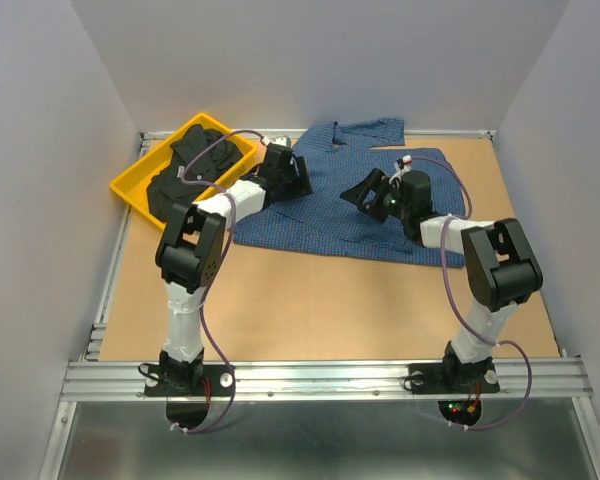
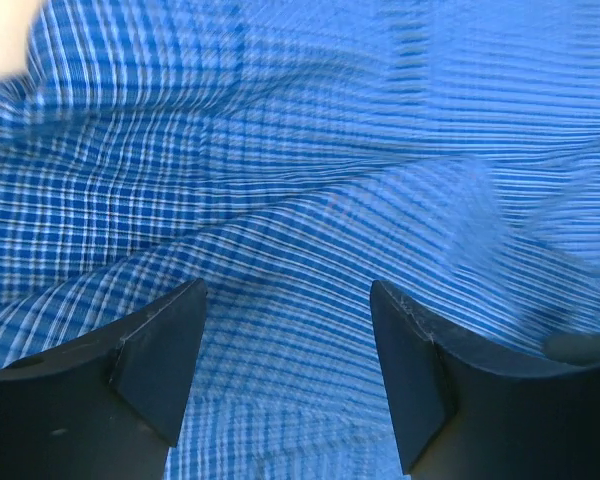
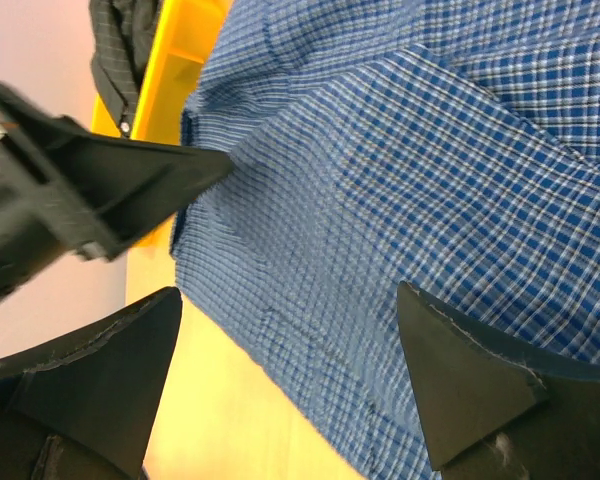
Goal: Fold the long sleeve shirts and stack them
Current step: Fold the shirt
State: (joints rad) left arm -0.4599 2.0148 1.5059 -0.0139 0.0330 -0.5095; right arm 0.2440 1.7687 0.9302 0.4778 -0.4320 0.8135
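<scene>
The blue checked shirt [image 1: 330,215] lies spread across the far middle of the table, one sleeve reaching toward the back wall. The black shirt [image 1: 188,168] lies crumpled in the yellow tray [image 1: 130,187] at the far left. My left gripper [image 1: 298,172] is open, low over the blue shirt's left part; its wrist view shows the check cloth [image 2: 300,200] filling the frame between the fingers [image 2: 165,355]. My right gripper [image 1: 365,195] is open and empty above the shirt's middle; its wrist view shows the shirt [image 3: 410,190], its near edge and the left gripper [image 3: 100,195] on the cloth.
The table [image 1: 310,310] is brown board with a metal rail along the near edge. The yellow tray [image 3: 170,70] sits tilted at the far left corner. White walls close in the back and both sides.
</scene>
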